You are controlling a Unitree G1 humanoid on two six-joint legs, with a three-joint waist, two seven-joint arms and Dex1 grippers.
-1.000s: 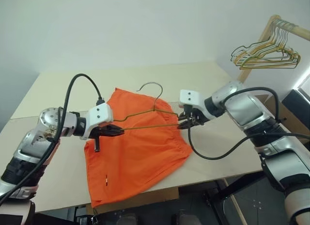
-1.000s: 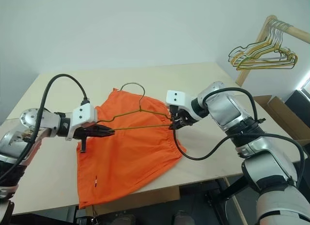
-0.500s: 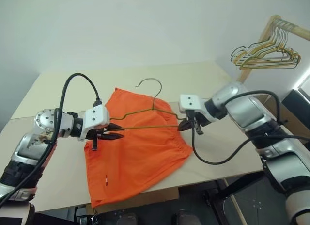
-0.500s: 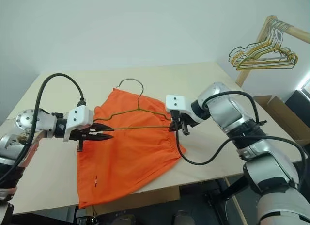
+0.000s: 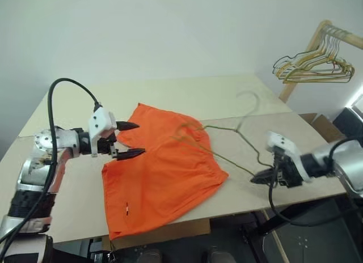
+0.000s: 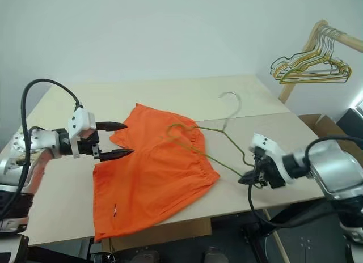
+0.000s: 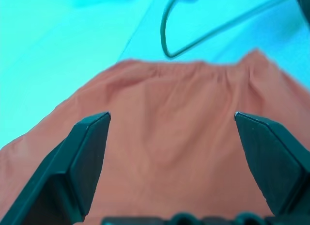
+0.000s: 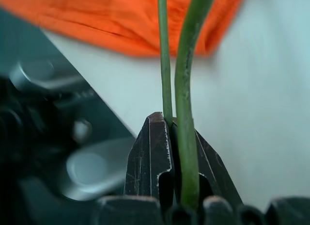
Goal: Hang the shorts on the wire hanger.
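Shorts of bright orange soft fabric (image 5: pixel 161 169) lie flat on the pale wooden table (image 5: pixel 227 93).
The right gripper (image 6: pixel 247 178) pinches one corner of the thin olive-grey wire hanger (image 6: pixel 212 144), whose far end lies over the waistband; the left gripper (image 5: pixel 131 139) hovers wide apart, holding nothing, at the shorts' left edge.

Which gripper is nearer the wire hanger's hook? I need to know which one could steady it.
Right. The right gripper is shut on the wire hanger at one corner, below the hook. The left gripper hangs open over the left edge of the shorts.
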